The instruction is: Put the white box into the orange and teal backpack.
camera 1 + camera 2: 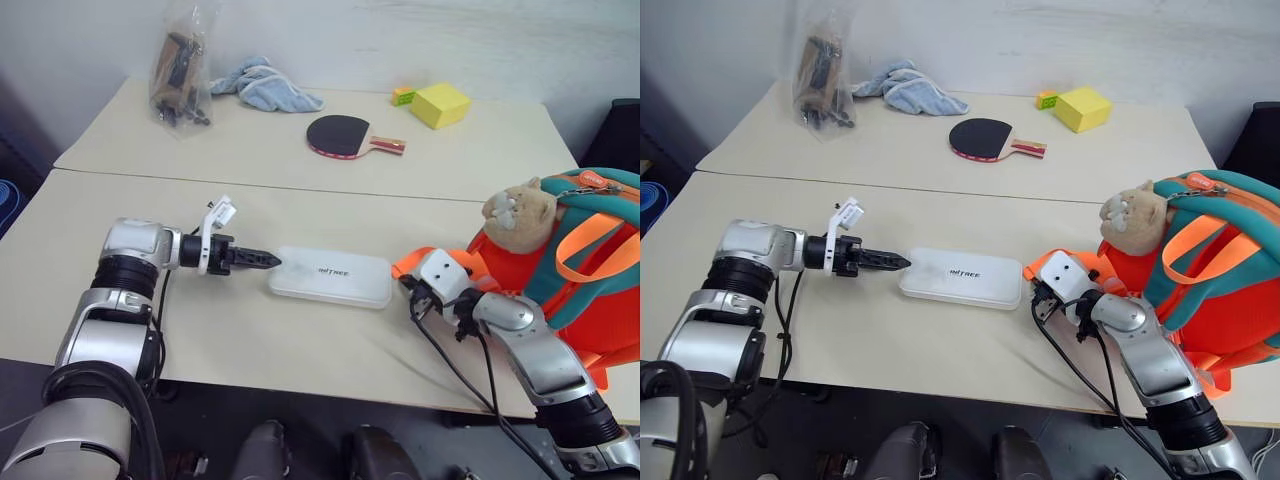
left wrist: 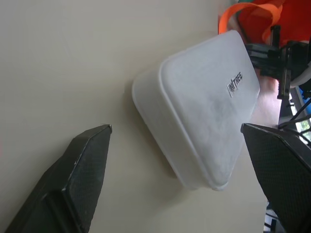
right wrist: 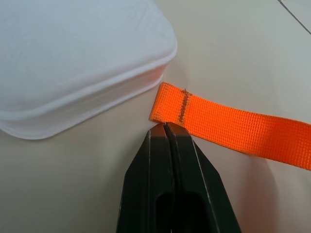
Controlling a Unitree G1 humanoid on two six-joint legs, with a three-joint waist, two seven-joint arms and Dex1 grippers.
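The white box (image 1: 330, 276) lies flat on the near table with its dark lettering up. My left gripper (image 1: 268, 260) points at its left end, and in the left wrist view its fingers (image 2: 87, 160) stand wide open with the box (image 2: 204, 111) just ahead of them, untouched. My right gripper (image 3: 165, 127) is shut and empty, its tip on the table at the box's right end (image 3: 82, 63), beside the end of an orange strap (image 3: 228, 124). The orange and teal backpack (image 1: 580, 270) stands at the right with a tan plush head (image 1: 515, 210) on it.
On the far table lie a red and black table tennis paddle (image 1: 340, 135), a yellow block (image 1: 440, 104), a blue-grey cloth (image 1: 265, 85) and a clear bag of dark items (image 1: 180, 70). A seam (image 1: 300, 187) runs between the two tables.
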